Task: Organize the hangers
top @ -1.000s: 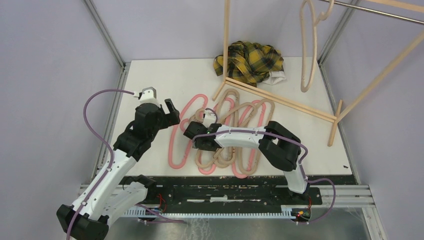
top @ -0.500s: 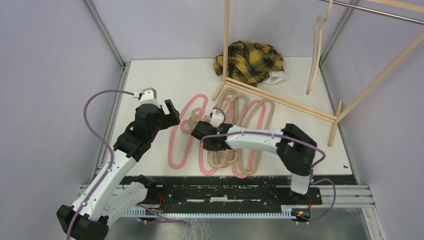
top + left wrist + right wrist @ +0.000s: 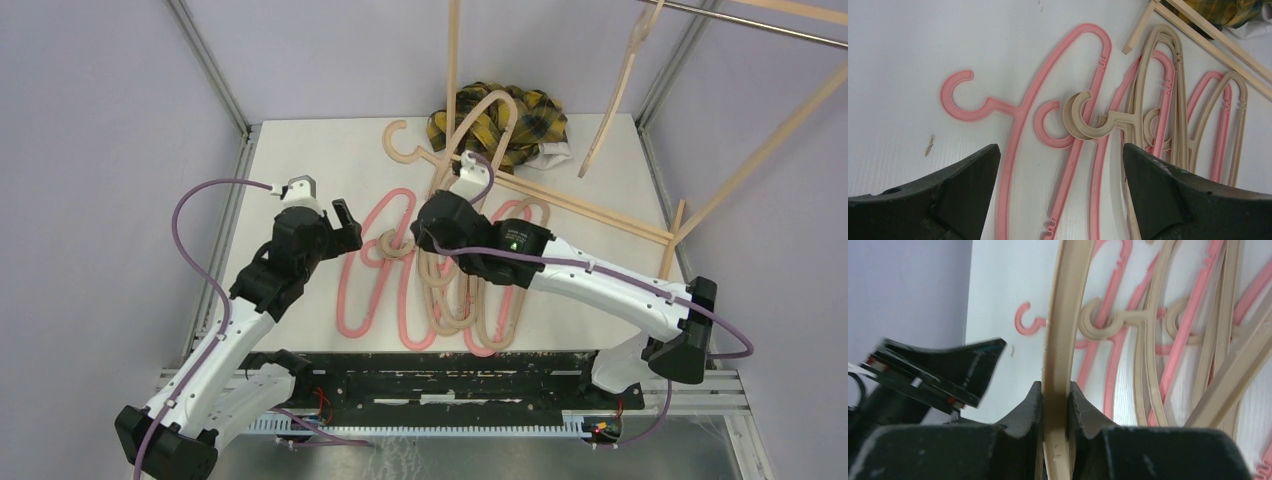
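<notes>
**Hangers [image 3: 1120, 120] heaped mid-table, one tan hanger in the right claw**

White table [image 3: 300, 160] carries the whole scene. The light wooden rack frame [image 3: 560, 200] stands over its far right part, under a metal rail [image 3: 760, 28]. One tan hanger [image 3: 609, 108] hangs from that rail at a slant. A yellow-black plaid cloth [image 3: 530, 115] lies bunched at the far edge, behind the frame's base bar.

The hangers lie in an overlapping heap at the middle of the table, just in front of that base bar. They are thin, narrow loops, some pink and some tan. Each has a curled hook at the middle of one long side and small notches near the shoulders. A pink hanger [image 3: 1048, 80] lies at the left edge of the heap, its hook clear of the others.

The held tan hanger [image 3: 1060, 340] is up off the table, over the frame's corner. The right gripper [image 3: 1054, 390] has its fingers pressed against both sides of the hanger's thin bar.

The left gripper [image 3: 1059, 150] hovers above the left side of the heap, fingers spread wide and holding nothing.
</notes>
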Available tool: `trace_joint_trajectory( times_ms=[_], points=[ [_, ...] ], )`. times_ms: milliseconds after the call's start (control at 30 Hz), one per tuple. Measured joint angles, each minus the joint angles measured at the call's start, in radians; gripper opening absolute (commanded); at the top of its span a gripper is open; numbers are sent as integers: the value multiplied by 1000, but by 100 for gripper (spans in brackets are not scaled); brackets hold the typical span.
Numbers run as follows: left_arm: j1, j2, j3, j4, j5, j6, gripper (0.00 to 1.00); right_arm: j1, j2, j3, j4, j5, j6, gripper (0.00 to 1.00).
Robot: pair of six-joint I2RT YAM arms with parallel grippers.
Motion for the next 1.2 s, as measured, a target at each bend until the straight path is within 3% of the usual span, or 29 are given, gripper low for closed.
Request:
trace_joint_trajectory(
  times_ms=[200, 533, 800, 1200],
  points=[
    [0, 5, 0, 3, 10, 0, 99, -88, 65, 180, 29, 13, -104, 1],
    [0, 4, -2, 3, 9, 0, 99, -378, 132, 374, 137, -89, -260, 1],
    [0, 24, -2, 7, 9, 0, 99, -468, 132, 389, 232, -188, -354, 1],
    [0, 36, -2, 10, 8, 0, 99, -599, 106, 332, 333, -227, -362, 1]
  ],
)
